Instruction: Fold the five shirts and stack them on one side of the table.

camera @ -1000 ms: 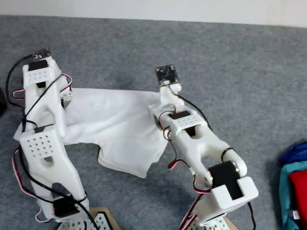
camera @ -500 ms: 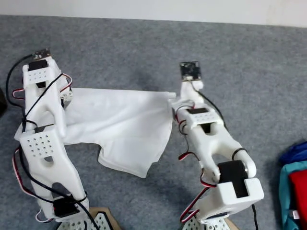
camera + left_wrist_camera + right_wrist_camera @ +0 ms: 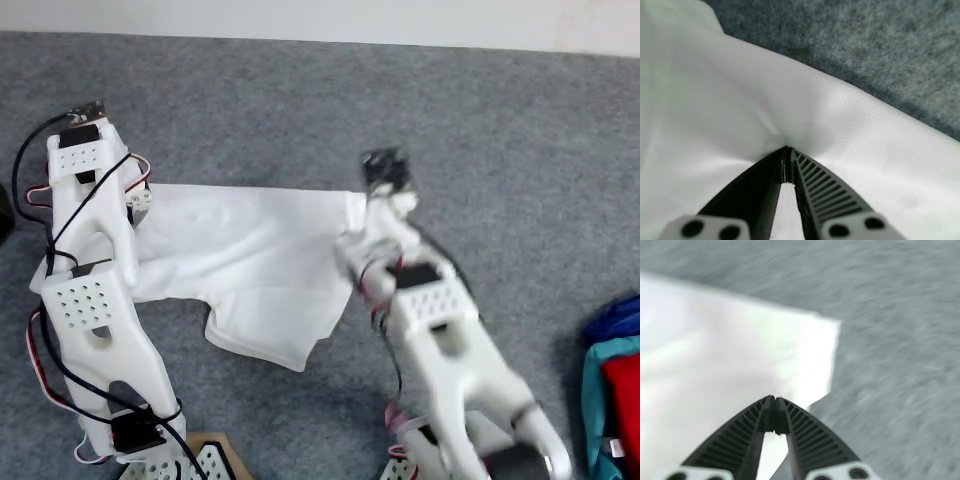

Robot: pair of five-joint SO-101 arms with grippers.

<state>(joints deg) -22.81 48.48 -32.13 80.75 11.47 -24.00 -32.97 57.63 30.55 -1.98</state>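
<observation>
white shirt (image 3: 250,255) not yet folded on surface (image 3: 500,120); left hand (image 3: 786,153) clamped on it, right hand shut but empty above it. coloured shirts (image 3: 615,385) piled at edge; whether folded, can't tell.

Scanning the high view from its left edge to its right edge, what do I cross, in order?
left arm → white shirt → right arm → pile of coloured shirts at the right edge.
</observation>
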